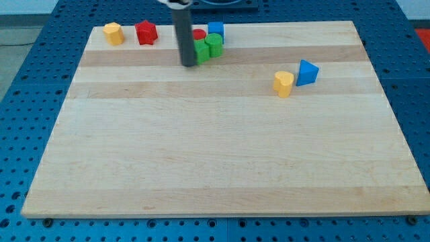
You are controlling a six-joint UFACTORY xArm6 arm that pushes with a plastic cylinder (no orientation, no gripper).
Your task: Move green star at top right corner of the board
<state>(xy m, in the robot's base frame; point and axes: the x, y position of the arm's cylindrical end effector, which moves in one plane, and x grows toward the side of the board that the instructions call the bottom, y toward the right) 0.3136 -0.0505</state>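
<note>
The green star [201, 51] lies near the view's top, left of centre, on the wooden board [222, 148]. It touches a green cylinder [214, 44] on its right. A red cylinder [199, 34] and a blue cube [216, 29] sit just behind them. My tip [189, 64] is at the lower end of the dark rod, right against the green star's left side. The rod hides part of the star.
A yellow block [113, 33] and a red star [146, 31] sit at the board's top left. A yellow block [283, 84] and a blue triangular block [307, 72] sit at the right of centre. Blue pegboard surrounds the board.
</note>
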